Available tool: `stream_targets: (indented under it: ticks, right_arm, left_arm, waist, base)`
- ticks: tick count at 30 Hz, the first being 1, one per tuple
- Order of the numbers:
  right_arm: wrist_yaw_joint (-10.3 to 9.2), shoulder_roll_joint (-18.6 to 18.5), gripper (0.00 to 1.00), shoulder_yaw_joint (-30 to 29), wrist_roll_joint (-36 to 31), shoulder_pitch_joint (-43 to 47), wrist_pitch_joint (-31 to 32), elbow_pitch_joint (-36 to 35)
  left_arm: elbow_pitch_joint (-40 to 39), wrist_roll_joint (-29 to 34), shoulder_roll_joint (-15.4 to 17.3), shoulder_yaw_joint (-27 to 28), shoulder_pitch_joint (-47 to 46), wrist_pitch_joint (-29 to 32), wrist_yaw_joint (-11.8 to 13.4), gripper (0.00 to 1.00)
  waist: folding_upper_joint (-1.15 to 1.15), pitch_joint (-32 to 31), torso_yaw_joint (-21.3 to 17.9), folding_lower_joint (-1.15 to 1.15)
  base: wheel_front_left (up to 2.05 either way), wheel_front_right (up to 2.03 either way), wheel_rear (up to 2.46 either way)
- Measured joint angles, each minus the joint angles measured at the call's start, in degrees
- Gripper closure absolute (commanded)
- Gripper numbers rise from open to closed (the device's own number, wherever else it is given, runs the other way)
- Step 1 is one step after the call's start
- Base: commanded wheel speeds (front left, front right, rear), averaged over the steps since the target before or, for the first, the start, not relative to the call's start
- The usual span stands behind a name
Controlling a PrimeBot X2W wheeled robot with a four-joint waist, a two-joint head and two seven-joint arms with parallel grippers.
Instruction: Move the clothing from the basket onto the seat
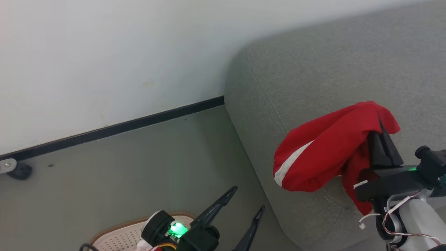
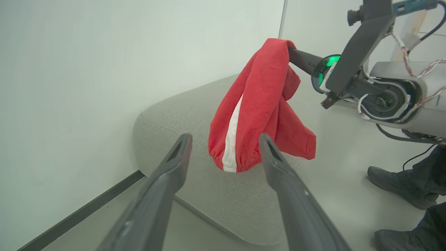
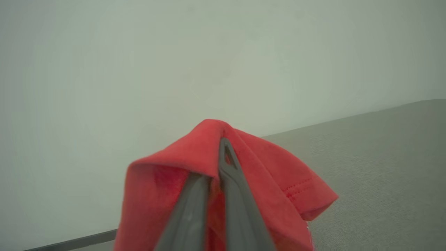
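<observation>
Garment (image 1: 324, 150), perhaps shorts, lengthwise down from pinch of right fingers (image 3: 234, 190), cuff (image 2: 237, 163) toward seat (image 1: 313, 76); left fingers (image 2: 169, 174) apart.

Basket (image 1: 122, 239) on grey floor (image 1: 139, 167) beside seat (image 1: 331, 69)

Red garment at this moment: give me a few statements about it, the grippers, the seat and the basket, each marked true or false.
1. The right gripper is shut on the red garment. True.
2. The left gripper holds a corner of the garment. False: its fingers stand open and apart from it, holding nothing.
3. The garment lies spread flat on the seat. False: it hangs bunched from the right gripper, over the seat.
4. The garment has a white stripe. True.
5. The basket stands on the seat. False: it is on the floor beside the seat, under the left gripper in the head view.
</observation>
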Motion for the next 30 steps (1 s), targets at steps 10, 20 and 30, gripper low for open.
stream_targets:
  ticks: [10,20,30]
  right_arm:
    - [-0.44,-3.24,1.0,-6.13,1.89,-3.55,-0.05,1.24]
    - [-0.44,-7.7,1.0,-12.12,4.08,-14.87,-0.09,5.73]
    - [-0.44,-13.58,1.0,-17.37,5.02,-25.65,-0.33,10.07]
  left_arm:
    - [0.0,0.53,-0.42,-1.82,-3.19,2.0,-1.49,0.0]
    - [-0.03,2.16,-1.01,-2.79,-6.14,3.44,-2.96,0.0]
    - [-0.38,3.03,-2.21,-4.01,-9.05,4.0,-3.8,0.0]
  waist:
    - [0.0,5.1,-2.99,0.0]
    - [0.0,10.49,-2.22,0.01]
    - [0.0,15.35,0.72,0.01]
  base:
    - [0.0,0.0,0.0]
    - [0.0,0.0,0.0]
    - [0.0,0.0,0.0]
